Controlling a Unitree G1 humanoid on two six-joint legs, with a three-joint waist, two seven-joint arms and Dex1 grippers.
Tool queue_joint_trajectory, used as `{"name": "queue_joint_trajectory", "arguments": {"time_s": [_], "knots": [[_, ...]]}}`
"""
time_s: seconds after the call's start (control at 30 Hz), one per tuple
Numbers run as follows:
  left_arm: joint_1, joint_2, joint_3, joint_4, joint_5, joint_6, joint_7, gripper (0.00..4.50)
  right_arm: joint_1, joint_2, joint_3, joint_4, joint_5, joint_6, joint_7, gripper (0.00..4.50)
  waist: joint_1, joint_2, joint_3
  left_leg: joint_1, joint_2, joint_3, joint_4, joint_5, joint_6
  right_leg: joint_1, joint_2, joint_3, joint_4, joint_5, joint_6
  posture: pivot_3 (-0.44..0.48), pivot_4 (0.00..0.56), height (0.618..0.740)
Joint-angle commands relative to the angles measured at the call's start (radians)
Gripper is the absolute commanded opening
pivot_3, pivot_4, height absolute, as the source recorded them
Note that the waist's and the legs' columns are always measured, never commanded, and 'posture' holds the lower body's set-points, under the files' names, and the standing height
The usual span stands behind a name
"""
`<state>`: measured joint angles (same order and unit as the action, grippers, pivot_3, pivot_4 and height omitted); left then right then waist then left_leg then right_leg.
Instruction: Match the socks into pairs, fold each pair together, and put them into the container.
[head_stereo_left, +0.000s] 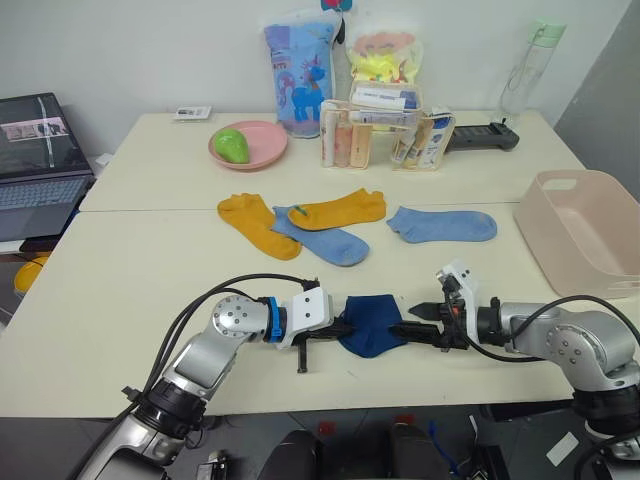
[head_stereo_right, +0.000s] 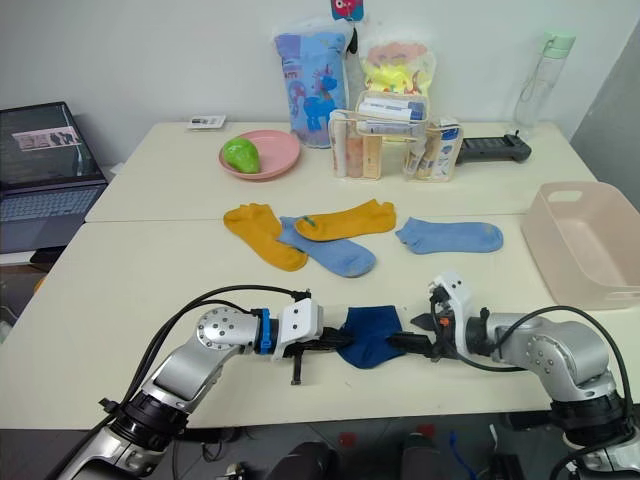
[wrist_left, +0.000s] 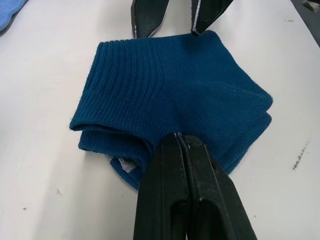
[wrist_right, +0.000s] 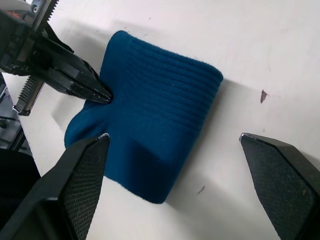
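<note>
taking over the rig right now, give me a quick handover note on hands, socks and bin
Left hand: shut on the folded navy socks near the front table edge.
Right hand: open, at the other side of the navy bundle, not gripping.
Two yellow socks and two light blue socks lie loose mid-table; one yellow overlaps a blue one.
Bin: at the right table edge, no socks visible inside.
Done: navy pair matched and folded.
Left: put the navy pair in the bin, then pair, fold and bin the yellow and blue socks.
</note>
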<state>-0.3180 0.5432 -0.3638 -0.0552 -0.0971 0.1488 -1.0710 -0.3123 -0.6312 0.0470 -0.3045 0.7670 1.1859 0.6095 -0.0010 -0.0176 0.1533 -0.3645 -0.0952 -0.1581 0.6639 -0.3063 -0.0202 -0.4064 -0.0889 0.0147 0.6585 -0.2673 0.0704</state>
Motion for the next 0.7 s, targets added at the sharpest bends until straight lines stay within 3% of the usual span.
{"name": "queue_joint_trajectory", "arguments": {"time_s": [0.03,0.5,0.6,0.7], "knots": [[0.020,0.013,-0.008,-0.015,0.008,0.025,-0.005,0.00,-0.020,0.046,0.039,0.014,-0.003,0.004,0.004,4.47,-0.001,0.000,0.000,0.000,0.000,0.000,0.000,0.000,0.000,0.000,0.000,0.000,0.000,0.000,0.000,0.000,0.150,0.740],[0.010,0.014,0.005,-0.027,0.003,0.044,-0.009,0.00,-0.044,0.192,0.021,0.049,0.013,0.072,-0.035,4.47,-0.001,0.001,-0.001,0.000,0.000,0.000,-0.001,0.000,0.000,0.000,0.000,0.000,0.000,0.000,0.000,0.000,0.150,0.740],[0.007,0.012,0.009,-0.025,0.001,0.045,-0.010,0.00,-0.041,0.185,0.031,0.055,-0.002,0.066,-0.024,3.87,-0.001,0.002,-0.001,0.000,0.000,0.000,-0.001,0.000,0.000,0.000,0.000,0.000,0.000,0.000,0.000,0.000,0.150,0.740],[0.004,0.011,0.014,-0.021,-0.003,0.046,-0.010,0.00,-0.041,0.186,0.034,0.063,-0.005,0.063,-0.021,2.81,-0.001,0.002,-0.001,0.000,0.000,0.000,-0.001,0.000,0.000,0.000,0.000,0.000,0.000,0.000,0.000,0.000,0.150,0.740]]}}
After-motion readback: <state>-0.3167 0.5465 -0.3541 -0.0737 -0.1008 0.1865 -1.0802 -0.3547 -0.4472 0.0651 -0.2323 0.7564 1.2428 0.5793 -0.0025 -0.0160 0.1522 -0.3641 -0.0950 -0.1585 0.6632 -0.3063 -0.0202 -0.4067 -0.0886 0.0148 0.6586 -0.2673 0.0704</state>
